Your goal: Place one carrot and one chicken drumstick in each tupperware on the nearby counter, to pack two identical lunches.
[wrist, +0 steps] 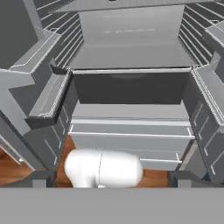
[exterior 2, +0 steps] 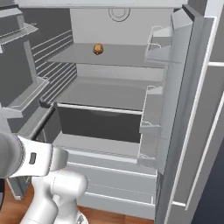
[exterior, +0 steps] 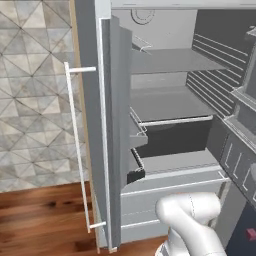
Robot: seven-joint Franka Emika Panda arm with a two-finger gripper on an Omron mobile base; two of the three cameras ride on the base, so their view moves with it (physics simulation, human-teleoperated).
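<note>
Open grey fridge (exterior 2: 109, 94) with smooth flat shelves, ribbed side walls, doors swung wide to both sides, wood-plank floor (exterior: 40, 220) below. On the upper shelf of the fridge, toward the back, a small rounded brownish-orange item (exterior 2: 98, 49), too small to tell whether drumstick or other food. Gripper (wrist: 109, 177) facing into the fridge, higher than the dark drawer front, finger tips spread wide, holding nothing. Likely step: fetching food; next calls for reaching up to that upper shelf

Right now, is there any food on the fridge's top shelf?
Yes, a small round brownish item sits on the top shelf of the open fridge.
</note>
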